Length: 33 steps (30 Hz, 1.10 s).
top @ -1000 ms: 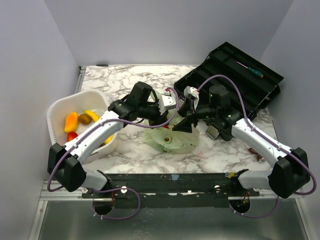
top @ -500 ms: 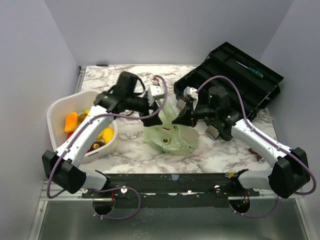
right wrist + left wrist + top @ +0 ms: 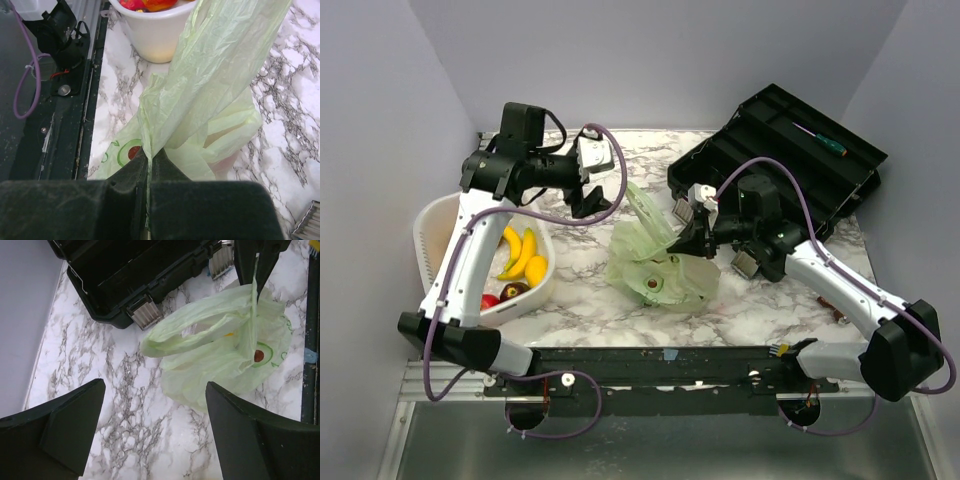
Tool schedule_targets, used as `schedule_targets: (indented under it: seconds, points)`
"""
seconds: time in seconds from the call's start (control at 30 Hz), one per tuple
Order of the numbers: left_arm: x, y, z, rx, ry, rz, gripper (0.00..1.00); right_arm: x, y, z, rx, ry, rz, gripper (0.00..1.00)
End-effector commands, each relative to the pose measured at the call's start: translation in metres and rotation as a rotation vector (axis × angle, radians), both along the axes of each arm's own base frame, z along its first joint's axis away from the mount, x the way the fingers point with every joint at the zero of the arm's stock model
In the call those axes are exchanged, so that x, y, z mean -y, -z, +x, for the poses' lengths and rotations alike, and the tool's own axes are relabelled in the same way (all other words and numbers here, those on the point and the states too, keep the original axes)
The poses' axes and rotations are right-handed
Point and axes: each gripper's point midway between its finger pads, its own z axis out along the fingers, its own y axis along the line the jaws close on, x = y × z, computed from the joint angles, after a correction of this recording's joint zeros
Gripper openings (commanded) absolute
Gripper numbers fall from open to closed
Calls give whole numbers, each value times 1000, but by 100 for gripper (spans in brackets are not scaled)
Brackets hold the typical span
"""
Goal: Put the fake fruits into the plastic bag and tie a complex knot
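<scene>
The task is at an early stage. The white basket (image 3: 420,235) at the left of the frame holds several fruits (image 3: 513,290), among them yellow bananas (image 3: 520,255). The plastic bag (image 3: 660,268) lies on the tabletop (image 3: 770,300) in the middle, not yet tied, and I cannot tell what is inside. The right pincer (image 3: 149,162) is clamped on the bag's film. The left pincer (image 3: 155,386) hangs above, jaws apart and empty. The black toolbox (image 3: 790,150) at the upper right stands open.
</scene>
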Motion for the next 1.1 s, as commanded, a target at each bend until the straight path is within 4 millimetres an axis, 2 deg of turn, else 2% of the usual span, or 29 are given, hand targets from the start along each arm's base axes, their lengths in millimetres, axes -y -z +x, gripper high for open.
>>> schedule_targets:
  seconds: [0.0,0.2,0.33,0.4,0.5,0.6,0.67,0.77,0.83,0.97,1.03,1.07]
  points:
    - [13,-1,-1,22,139,2,83,2,-3,-12,45,-50,-2,1]
    - [29,5,-6,27,234,16,79,3,-2,-15,45,-69,-8,1]
    - [42,14,-10,17,276,12,69,3,0,-16,43,-74,-11,1]
    - [48,20,-14,10,302,25,56,3,0,-15,46,-71,-13,1]
    - [47,20,-23,-21,318,33,32,4,-1,-14,52,-58,-17,1]
    - [40,3,-42,-62,317,25,2,6,2,-5,55,7,-33,1]
    - [37,-6,-52,-99,277,1,0,8,3,6,47,90,-24,1]
    - [32,-6,-71,-120,240,-30,0,7,0,24,12,218,28,1]
    - [32,-5,-72,-156,172,-70,0,5,-5,31,-24,268,57,1]
    - [41,12,-94,-348,108,-139,0,6,-13,43,-114,375,118,1]
    - [51,25,-111,-444,111,-172,0,7,-15,48,-157,430,148,1]
    - [56,37,-120,-499,93,-185,0,8,-16,51,-179,456,161,1]
